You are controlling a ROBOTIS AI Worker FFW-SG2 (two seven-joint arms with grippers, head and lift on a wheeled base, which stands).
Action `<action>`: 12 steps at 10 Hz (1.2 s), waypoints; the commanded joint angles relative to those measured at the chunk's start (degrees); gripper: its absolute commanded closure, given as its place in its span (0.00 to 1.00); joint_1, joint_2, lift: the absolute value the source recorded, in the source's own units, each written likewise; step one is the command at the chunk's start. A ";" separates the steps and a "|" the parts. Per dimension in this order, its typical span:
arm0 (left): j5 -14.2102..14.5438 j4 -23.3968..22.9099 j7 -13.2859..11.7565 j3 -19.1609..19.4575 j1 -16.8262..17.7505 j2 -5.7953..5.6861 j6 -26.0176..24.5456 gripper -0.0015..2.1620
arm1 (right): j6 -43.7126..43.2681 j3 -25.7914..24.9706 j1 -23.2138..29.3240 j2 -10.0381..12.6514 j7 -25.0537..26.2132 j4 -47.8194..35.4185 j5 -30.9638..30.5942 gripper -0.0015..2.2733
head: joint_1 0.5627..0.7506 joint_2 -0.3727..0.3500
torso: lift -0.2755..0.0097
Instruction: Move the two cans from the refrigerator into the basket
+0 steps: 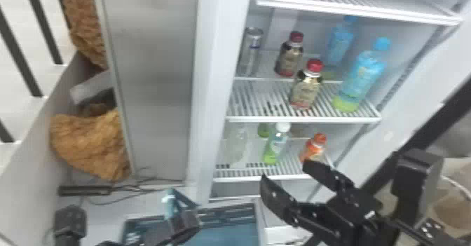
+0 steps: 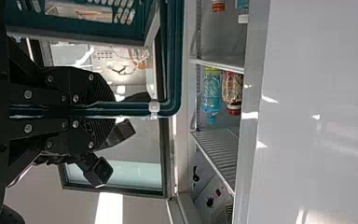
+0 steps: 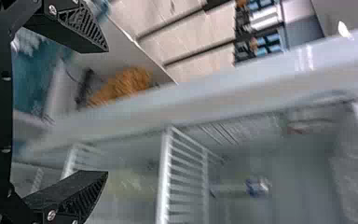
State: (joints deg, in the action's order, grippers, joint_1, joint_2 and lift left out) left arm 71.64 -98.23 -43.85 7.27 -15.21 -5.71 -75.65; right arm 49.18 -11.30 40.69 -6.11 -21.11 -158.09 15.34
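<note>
My right gripper (image 1: 284, 171) is nearest, its jaws wide open with nothing inside. One silver can (image 1: 250, 54) is up, deeper in and a bit left of them, standing tall on the fridge (image 1: 209, 98) shelf (image 1: 305, 119). My right arm is closer. The can looks thin and shiny. My left gripper (image 2: 109, 111) has its jaws closed on the handle (image 2: 137, 108) of the basket (image 1: 224, 212).

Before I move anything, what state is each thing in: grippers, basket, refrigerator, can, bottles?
Left gripper, shut on the handle
Basket, held by its handle
Right gripper, open, empty
Refrigerator, open
Silver can, upright on a shelf
Red-capped bottles, both upright, capped
Blue-capped bottles, both upright, capped
White-capped bottle, upright, capped
Orange bottle, upright, capped
</note>
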 commanded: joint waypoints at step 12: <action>0.34 0.00 0.00 -0.42 0.30 -0.35 0.00 0.55 | -24.01 6.96 -24.10 0.84 9.42 29.21 -3.58 0.05 | 0.70 0.13 | 0.86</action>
State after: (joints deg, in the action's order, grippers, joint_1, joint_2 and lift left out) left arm 71.98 -98.22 -43.85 6.86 -14.93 -6.04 -75.65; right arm 25.87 -4.92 17.70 -5.27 -11.56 -130.27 11.88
